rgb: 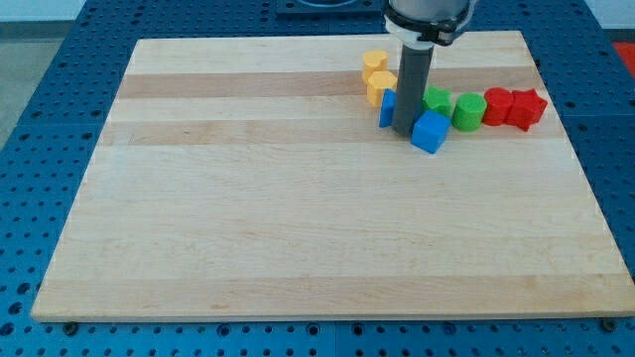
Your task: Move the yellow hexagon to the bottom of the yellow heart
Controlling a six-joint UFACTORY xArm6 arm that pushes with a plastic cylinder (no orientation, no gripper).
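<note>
Hexagon [374,63], yellow, sits up-left of my tip [406,133], close by, touching heart [380,87] from view's top. Approach step, in my judgement: touching blue blocks. Tip is bare rod, no jaws; wedged between blue block [387,107] and blue cube [430,132]. Next: back out, hexagon already below heart. Hexagon squat, no clear long axis or heading.

Pale wooden board [298,218], yellow [375,62], blue [430,132], green [468,111], red [528,108] blocks clustered near the view's top right
</note>
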